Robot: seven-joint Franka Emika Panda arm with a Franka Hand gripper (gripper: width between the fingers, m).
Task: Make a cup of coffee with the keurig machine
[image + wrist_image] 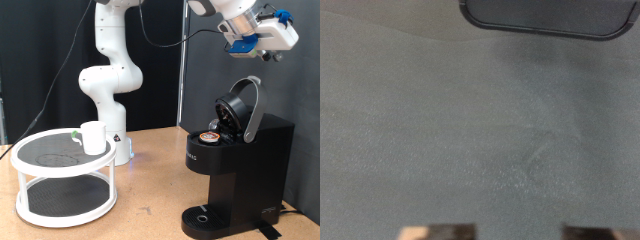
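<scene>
The black keurig machine (240, 165) stands at the exterior view's right with its rounded lid (243, 105) hinged up. A small pod with an orange and white round top (209, 136) sits in the open chamber. The white cup (93, 137) stands on the top shelf of a round white rack at the exterior view's left. My gripper (262, 42) is high above the machine, near the top right corner, apart from the lid. In the wrist view its fingertips (440, 232) are partly open with nothing between them, in front of a plain grey surface.
The two-tier round white rack (40, 170) stands on the wooden table at the left. The drip tray (205, 215) at the machine's base has nothing on it. A dark rounded shape (550, 15) shows at the wrist view's edge; I cannot tell what it is.
</scene>
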